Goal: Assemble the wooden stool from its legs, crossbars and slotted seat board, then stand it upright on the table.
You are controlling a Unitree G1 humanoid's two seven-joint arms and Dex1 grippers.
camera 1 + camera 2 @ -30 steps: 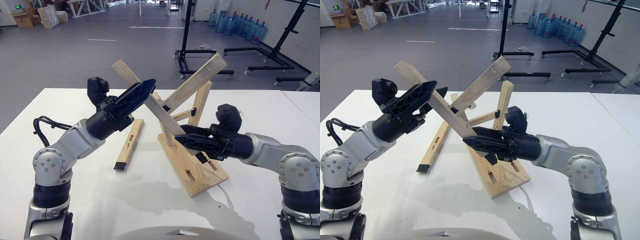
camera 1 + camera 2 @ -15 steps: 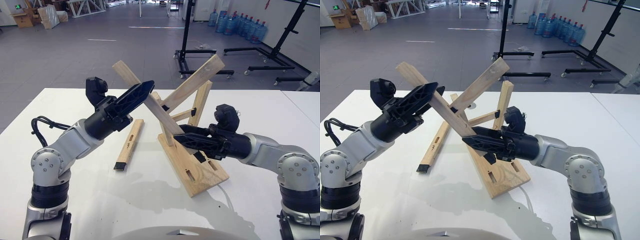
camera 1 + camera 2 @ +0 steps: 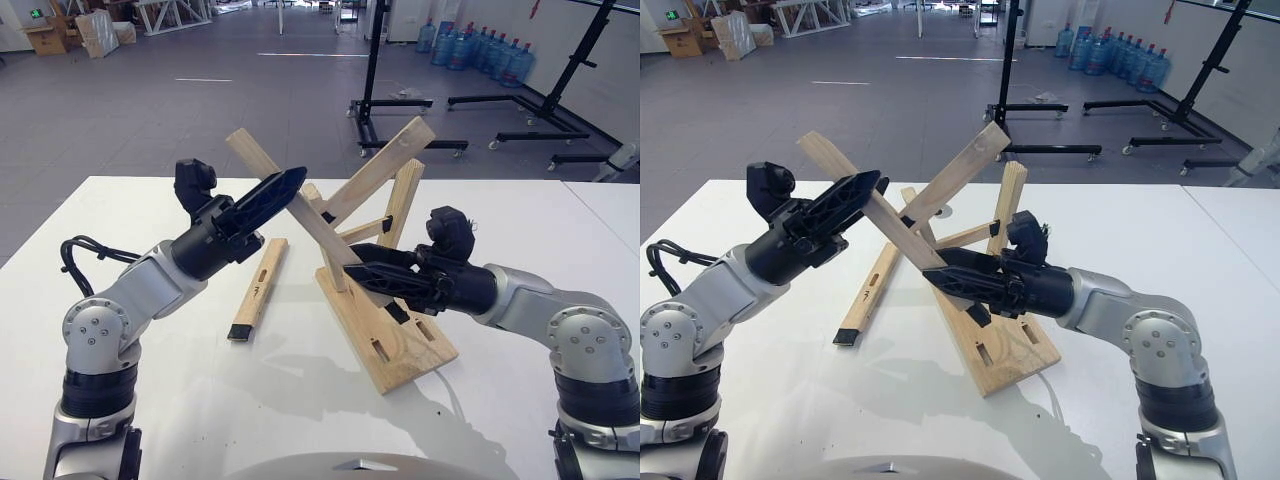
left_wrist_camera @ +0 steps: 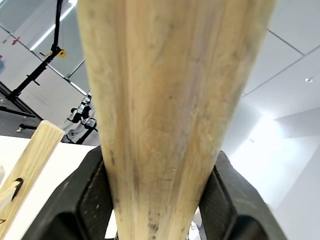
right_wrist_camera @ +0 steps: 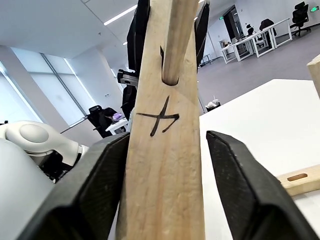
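A wooden leg (image 3: 262, 162) slants from upper left down to the seat board. My left gripper (image 3: 290, 186) is shut on its upper part, and my right gripper (image 3: 352, 268) is opening around its lower end. The left wrist view has this leg (image 4: 165, 100) between dark fingers (image 4: 85, 200). In the right wrist view the leg (image 5: 165, 150) bears a pen mark and a slot. A crossbar plugged into its slot rises to the right. Another leg (image 3: 403, 200) and another crossbar (image 3: 364, 230) stand behind. The slotted seat board (image 3: 400, 350) lies tilted on the white table (image 3: 300, 400).
A loose slotted leg (image 3: 257, 288) lies on the table to the left of the seat board, below my left arm. Black wheeled stands (image 3: 400, 105) are on the floor beyond the table's far edge. Bare table lies in front and to the far left.
The top of the leg and its crossbar has tipped slightly left and down. Both grippers shifted only a little.
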